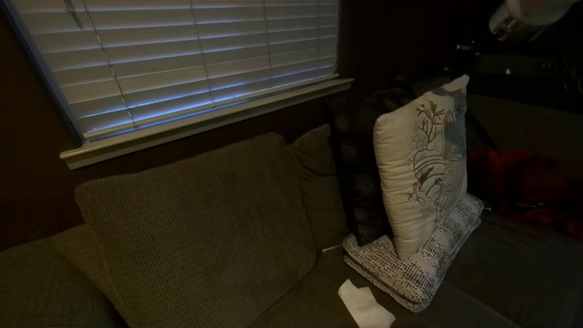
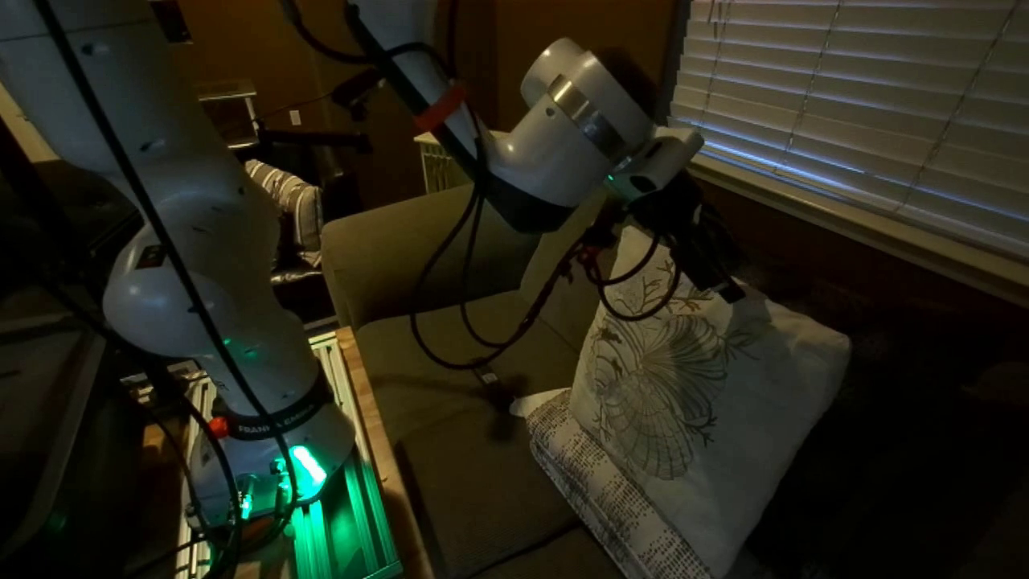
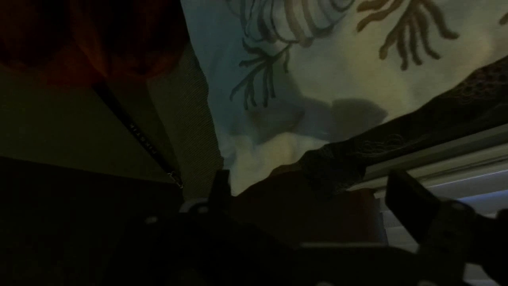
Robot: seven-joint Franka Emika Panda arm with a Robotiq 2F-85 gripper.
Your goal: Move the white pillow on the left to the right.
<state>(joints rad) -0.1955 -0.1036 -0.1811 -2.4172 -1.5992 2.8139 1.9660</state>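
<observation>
Spread wide, the black pincer [image 3: 308, 180] has nothing between its two blunt fingers. It hangs before the upper part of the white pillow [image 2: 683, 418]; from where I stand I cannot tell whether it brushes the cloth. Up from it leads the arm [image 2: 547, 165], all smooth pale casing, with a shiny metal ring [image 2: 591, 121] and black cables [image 2: 537, 312] drooping in loops.

That pillow is a plump cream square, puckered down one side and stitched with brown branching sprigs and a ribbed shell. In the wrist view, one corner of it shows close by a fingertip, soft rounded shadows lying across the cloth. It stands on its lower edge, a little tilted, on a flat cushion [image 1: 421, 280] with boxy sides and a black-and-white speckled weave. Just beside it, to its left in an exterior view, is a dark pillow [image 1: 362, 182] with faint pale florets.

Near the cushion a limp white scrap [image 1: 364, 305] lies on the sofa [image 1: 191, 232], paper or cloth, I cannot say which. The sofa is covered in ribbed grey-brown fabric, its back tall and rounded at the corners. Beyond it runs a pale stepped sill [image 1: 205, 121], and above that hang slatted blinds [image 1: 191, 59], bluish light showing between the flat slats. Farther off, a striped pillow [image 2: 305, 209] rests on a dark glossy seat [image 2: 297, 301].
</observation>
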